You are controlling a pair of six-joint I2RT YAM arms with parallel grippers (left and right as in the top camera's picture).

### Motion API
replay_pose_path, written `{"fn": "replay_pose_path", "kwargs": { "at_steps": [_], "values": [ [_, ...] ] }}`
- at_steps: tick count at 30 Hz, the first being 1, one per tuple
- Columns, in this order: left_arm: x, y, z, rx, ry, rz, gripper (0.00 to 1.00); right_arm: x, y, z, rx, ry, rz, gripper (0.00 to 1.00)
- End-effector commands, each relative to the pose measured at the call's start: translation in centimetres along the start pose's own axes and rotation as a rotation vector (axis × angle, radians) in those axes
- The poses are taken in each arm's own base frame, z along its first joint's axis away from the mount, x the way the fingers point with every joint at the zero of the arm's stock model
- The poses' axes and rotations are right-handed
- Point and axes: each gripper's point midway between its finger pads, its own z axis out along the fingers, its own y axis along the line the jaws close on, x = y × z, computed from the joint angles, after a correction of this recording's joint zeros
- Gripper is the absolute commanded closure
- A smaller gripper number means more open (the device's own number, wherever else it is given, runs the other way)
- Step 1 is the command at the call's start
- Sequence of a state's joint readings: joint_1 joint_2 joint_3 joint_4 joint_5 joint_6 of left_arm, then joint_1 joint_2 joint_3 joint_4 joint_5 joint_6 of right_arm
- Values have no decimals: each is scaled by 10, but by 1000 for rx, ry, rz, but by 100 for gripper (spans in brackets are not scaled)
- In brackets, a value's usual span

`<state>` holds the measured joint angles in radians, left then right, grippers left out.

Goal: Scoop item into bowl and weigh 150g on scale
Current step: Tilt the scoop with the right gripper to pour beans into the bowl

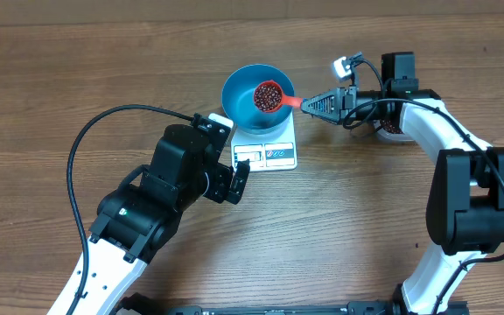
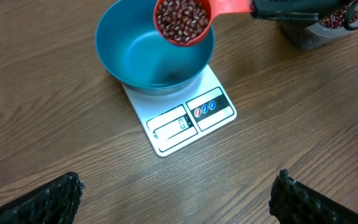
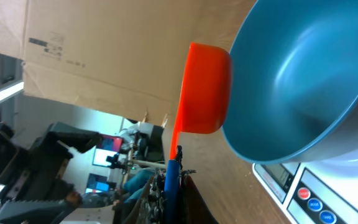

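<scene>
The blue bowl (image 1: 234, 87) stands on the white scale (image 1: 275, 154). Its inside (image 2: 135, 56) shows bare blue. A red-orange scoop (image 1: 294, 101) heaped with red-brown beans (image 1: 269, 95) hangs level over the bowl's right half. My right gripper (image 1: 320, 104) is shut on its handle. In the right wrist view the scoop's cup (image 3: 204, 87) sits beside the bowl's rim (image 3: 272, 74), and the gripper (image 3: 178, 180) clamps the handle. My left gripper (image 1: 240, 181) is open just left of the scale. Its fingers (image 2: 48, 199) stand wide apart over bare wood, holding nothing.
A clear tub (image 2: 328, 25) holding more beans stands right of the scale, partly hidden by the right arm (image 1: 427, 131). The scale's display and buttons (image 2: 191, 118) face the left arm. A black cable (image 1: 86, 149) loops over the table at the left.
</scene>
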<state>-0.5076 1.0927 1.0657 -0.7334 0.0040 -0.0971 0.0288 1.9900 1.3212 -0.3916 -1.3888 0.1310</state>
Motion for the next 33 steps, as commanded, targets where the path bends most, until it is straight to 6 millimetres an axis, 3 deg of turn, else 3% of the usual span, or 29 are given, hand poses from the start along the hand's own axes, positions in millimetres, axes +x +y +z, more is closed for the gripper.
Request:
{"fn": "replay_pose_path", "kwargs": {
  "at_steps": [1, 10, 16, 20, 33],
  "values": [
    [2, 4, 1, -13, 5, 3, 0, -10, -4, -1, 33, -16, 8, 96],
    [2, 4, 1, -13, 5, 3, 0, -19, -32, -1, 205, -58, -28, 96],
    [2, 4, 1, -13, 5, 3, 0, -25, -30, 9, 216, -55, -147, 96],
    [2, 4, 1, -13, 5, 3, 0, -30, -39, 13, 284, -68, -178, 96],
    [2, 4, 1, -13, 4, 3, 0, -29, -41, 16, 312, -23, -455, 96]
  ]
}}
